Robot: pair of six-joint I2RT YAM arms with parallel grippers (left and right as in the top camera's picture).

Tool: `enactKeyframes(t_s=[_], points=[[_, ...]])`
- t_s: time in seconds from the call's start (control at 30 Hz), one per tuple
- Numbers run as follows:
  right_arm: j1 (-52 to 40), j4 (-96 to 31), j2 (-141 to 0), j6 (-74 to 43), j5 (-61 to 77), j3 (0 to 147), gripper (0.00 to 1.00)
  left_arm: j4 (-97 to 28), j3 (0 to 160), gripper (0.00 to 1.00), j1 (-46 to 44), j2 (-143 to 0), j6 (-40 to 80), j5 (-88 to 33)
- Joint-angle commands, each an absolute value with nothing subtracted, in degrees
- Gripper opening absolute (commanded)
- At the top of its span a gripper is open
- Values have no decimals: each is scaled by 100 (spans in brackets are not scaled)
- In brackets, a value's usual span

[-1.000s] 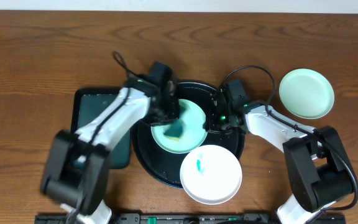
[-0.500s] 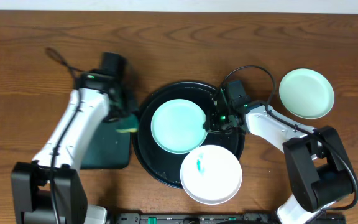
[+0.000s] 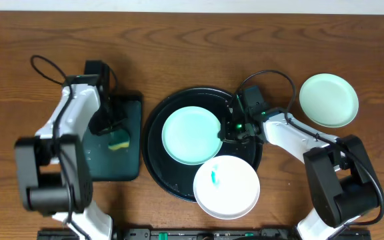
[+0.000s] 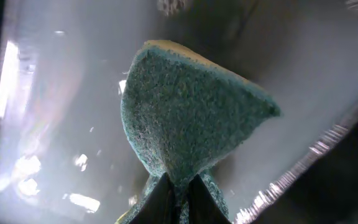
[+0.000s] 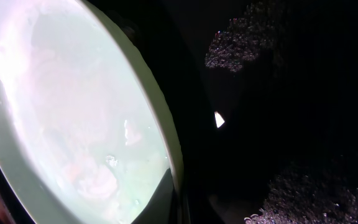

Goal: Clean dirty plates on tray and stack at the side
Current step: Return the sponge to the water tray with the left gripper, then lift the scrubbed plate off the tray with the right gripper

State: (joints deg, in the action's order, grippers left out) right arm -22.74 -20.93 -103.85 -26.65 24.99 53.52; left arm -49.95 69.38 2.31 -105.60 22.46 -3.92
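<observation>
A pale mint plate [image 3: 191, 135] lies wet in the large round black tray [image 3: 156, 175]. My right gripper [image 3: 223, 135] is shut on its right rim; in the right wrist view the plate [image 5: 73, 112] fills the left and its edge runs between the gripper's [image 5: 178, 202] jaws. A white plate [image 3: 225, 187] with a teal smear overlaps the tray's front rim. A second mint plate [image 3: 329, 100] sits on the bare wood at the right. My left gripper [image 3: 114, 132] is shut on a green sponge [image 4: 191, 118] over the dark-green tray.
The dark-green rectangular tray [image 3: 115, 167] lies left of the black tray, with the sponge [image 3: 119, 141] hanging over its wet bottom. Bare wood tabletop [image 3: 199, 47] spans the back. Both arms' bases stand at the front edge.
My left arm has swung left off the mint plate, carrying the sponge over to the dark-green tray. The right gripper and all three plates have stayed put.
</observation>
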Motion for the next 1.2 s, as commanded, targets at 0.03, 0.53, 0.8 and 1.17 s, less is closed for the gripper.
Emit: enactKeyframes(t_s=[0.03, 0.53, 0.8, 1.17], points=[[-2292, -2134, -10468, -2611, 2421, 5293, 1, -4941, 6847, 13, 250, -10945, 2145, -340], [-2292, -2145, -10468, -2611, 2427, 5293, 1, -5190, 6849, 78, 246, -9712, 2130, -340], [-2292, -2143, -10468, -2611, 2504, 5293, 1, -5730, 6849, 78, 244, -8162, 2171, -384], [-2156, -2161, -10462, -2609, 3474, 5400, 1, -6128, 6849, 78, 244, -7091, 2169, -381]])
